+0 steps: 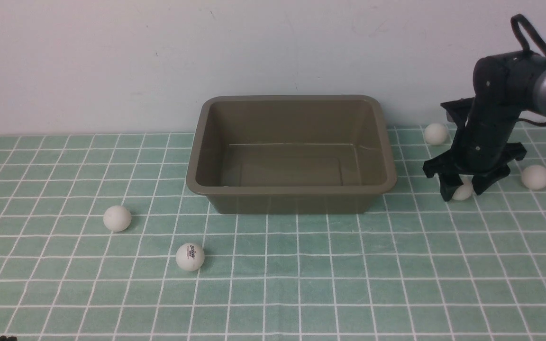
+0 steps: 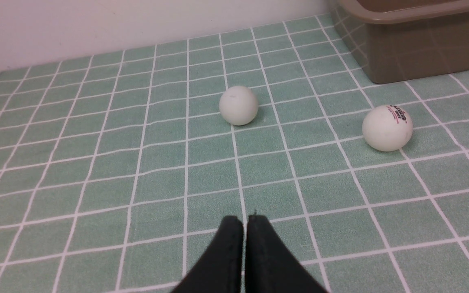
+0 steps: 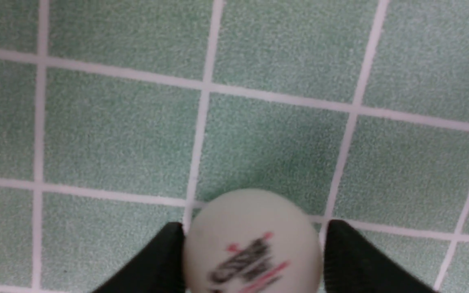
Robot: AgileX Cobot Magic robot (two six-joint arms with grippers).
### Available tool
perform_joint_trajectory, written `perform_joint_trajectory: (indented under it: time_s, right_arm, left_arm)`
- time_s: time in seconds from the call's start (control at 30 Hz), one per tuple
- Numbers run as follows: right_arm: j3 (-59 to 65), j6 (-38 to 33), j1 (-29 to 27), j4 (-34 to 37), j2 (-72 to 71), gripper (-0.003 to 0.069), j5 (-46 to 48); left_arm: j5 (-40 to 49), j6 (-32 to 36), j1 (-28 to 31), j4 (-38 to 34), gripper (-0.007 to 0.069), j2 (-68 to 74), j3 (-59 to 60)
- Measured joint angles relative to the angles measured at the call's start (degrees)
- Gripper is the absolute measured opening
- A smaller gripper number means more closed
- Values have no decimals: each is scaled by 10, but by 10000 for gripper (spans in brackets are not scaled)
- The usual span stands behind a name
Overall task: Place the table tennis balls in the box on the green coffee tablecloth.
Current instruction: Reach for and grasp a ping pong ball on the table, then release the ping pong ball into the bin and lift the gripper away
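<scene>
Logo ball between the right fingers, right of frame
Those fingers stand apart, flanking it on the green tablecloth; left fingers pressed together; box centre.

Materials and finishes.
Box: smooth, faintly glossy plastic; tablecloth: matt, finely textured cloth; table tennis balls: matt.

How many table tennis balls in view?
5 balls: two left of the box, one inside the right claw, one beyond it, one to its right. More may be hidden.
</scene>
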Motion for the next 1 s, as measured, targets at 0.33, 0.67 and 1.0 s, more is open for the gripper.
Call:
perform_joint_trajectory:
  time_s: [0.33, 0.67, 1.0]
  right_arm:
    - [-28, -24, -3, 41, 0, 362, 39]
    - [-170, -75, 20, 181, -52, 362, 48]
    - [-187, -120, 144, 206, -19, 364, 56]
  left_arm:
    - [0, 0, 0, 0, -4, 0, 0]
    - [0, 0, 0, 0, -4, 0, 0]
    - [0, 0, 0, 0, -4, 0, 0]
